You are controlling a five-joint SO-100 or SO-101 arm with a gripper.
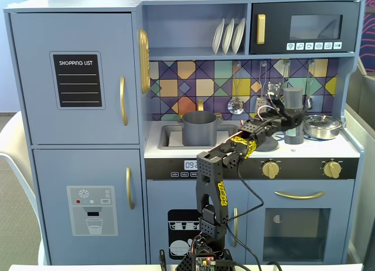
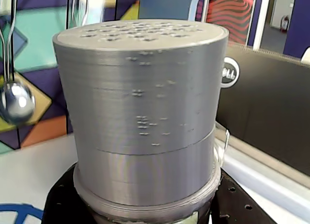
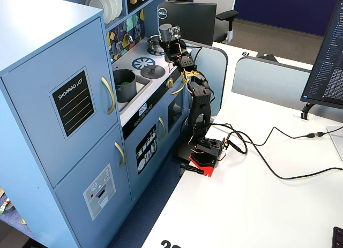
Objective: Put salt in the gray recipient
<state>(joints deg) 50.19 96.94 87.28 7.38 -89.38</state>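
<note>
The salt is a tall slim gray shaker, upright at the right side of the toy stove top. It fills the wrist view, which shows its holed lighter top; the label barely shows at the bottom edge. My gripper is shut on the shaker's lower body, with black jaws on both sides. It also shows in the other fixed view, below the shaker top. The gray recipient is a matte dark-gray pot standing in the sink, left of the gripper.
A shiny steel pan sits right of the shaker. A flat gray lid lies on the counter between sink and shaker. Ladles hang on the tiled back wall. A shelf with plates is overhead.
</note>
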